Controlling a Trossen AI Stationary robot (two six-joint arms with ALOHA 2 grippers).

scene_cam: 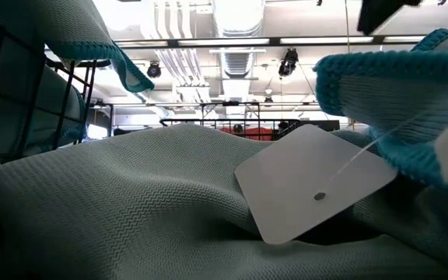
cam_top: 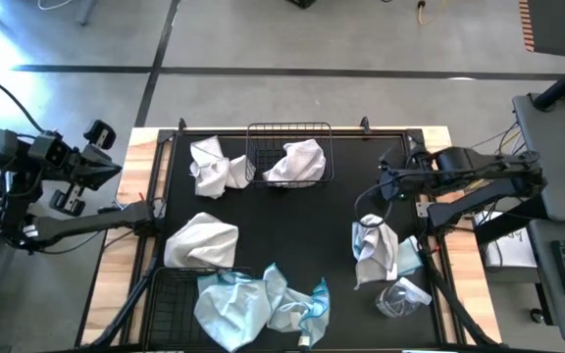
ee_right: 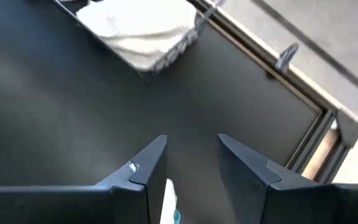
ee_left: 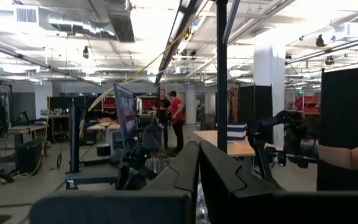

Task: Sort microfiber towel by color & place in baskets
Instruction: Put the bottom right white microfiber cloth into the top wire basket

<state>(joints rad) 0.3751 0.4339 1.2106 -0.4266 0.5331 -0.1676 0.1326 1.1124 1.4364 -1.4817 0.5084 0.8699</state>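
Observation:
My right gripper hangs open over the black mat, just far of a white-and-blue microfiber towel crumpled on the mat's right side. A sliver of that towel shows low between the fingers. One white towel lies in the far basket. Two more white towels lie on the mat. Light blue towels spill over the near basket. My left gripper is shut, raised off the table's left edge.
A clear plastic wrapper lies near the mat's right front corner. A white tag on a thread rests on the blue towel. Bare mat lies between the far basket and the right gripper. People stand far off in the room.

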